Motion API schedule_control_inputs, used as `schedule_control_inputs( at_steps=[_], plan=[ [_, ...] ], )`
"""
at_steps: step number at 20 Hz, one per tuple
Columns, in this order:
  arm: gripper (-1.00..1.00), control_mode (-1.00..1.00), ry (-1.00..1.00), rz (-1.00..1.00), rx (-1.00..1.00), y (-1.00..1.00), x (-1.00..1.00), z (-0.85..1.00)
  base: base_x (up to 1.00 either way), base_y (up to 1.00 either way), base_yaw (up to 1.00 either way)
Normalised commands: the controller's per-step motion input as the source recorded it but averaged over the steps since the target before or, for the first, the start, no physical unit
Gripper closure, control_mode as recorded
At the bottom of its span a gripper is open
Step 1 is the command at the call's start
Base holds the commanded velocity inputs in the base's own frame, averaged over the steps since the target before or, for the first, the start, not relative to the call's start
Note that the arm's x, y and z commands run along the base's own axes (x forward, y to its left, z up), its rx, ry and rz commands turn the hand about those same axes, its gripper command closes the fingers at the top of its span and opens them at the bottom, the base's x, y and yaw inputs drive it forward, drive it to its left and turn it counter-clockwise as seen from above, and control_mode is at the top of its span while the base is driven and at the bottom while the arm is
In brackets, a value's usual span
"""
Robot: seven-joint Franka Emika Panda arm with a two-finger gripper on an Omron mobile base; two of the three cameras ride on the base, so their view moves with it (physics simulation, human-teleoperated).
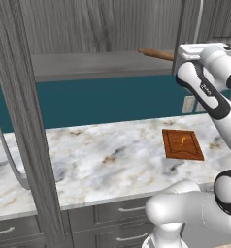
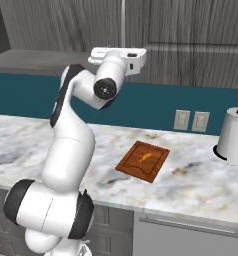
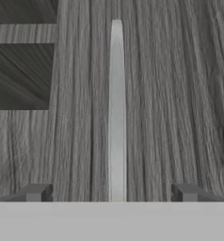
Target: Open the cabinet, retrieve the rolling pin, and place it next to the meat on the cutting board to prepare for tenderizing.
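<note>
While the arm (image 2: 71, 150) fills the near foreground in both base views, the drawers (image 1: 122, 227) under the counter sit partly behind it; I count three short handles in the left view, one cut by the frame edge. One open door (image 1: 25, 121) stands edge-on at left in the left view, its bar handle (image 1: 8, 155) curving down past the counter edge. One marble counter (image 1: 103, 160). One board (image 1: 182, 144) on it, one tiny orange meat (image 1: 183, 141) piece roughly at the board's centre; shape too small to resolve. One paper towel roll (image 2: 232, 136) at far right of the right view, partly cropped. Two wall outlets (image 2: 191, 120) on the teal backsplash. Gripper (image 3: 111, 193): fingertips (image 3: 36, 193) spread wide, nothing between them, one slim silver handle (image 3: 116, 113) of a closed cabinet (image 3: 170, 94) door centred in the gap, not touched as far as I can tell. In the base views the hand is up at cabinet height and the fingers are hidden behind the wrist. One pin (image 1: 156, 54) lies on the cabinet shelf (image 1: 88, 65), only its left end and part of the shaft visible; the rest is hidden behind the closed door. Dark opening at upper left of the hand view, contents unreadable.
</note>
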Motion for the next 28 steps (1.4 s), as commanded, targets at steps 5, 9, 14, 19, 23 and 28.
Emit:
schedule_control_inputs(
  at_steps=[5,9,14,19,23,28],
  plan=[
    [-1.00,-1.00,0.00,0.03,0.00,0.00,0.36,0.00,0.00,0.00,0.00],
    [-1.00,-1.00,0.00,0.02,0.00,0.00,0.39,0.00,0.00,0.00,0.00],
    [1.00,-1.00,0.00,0.02,0.00,0.00,0.41,-0.01,0.00,0.00,0.00],
    [1.00,-1.00,0.00,0.00,0.00,0.02,0.22,-0.01,0.00,0.00,0.00],
    [1.00,-1.00,0.00,0.00,-0.01,0.18,0.08,-0.03,0.00,0.00,0.00],
    [1.00,-1.00,0.00,0.00,-0.08,0.50,0.00,-0.05,0.00,0.00,0.00]
  ],
)
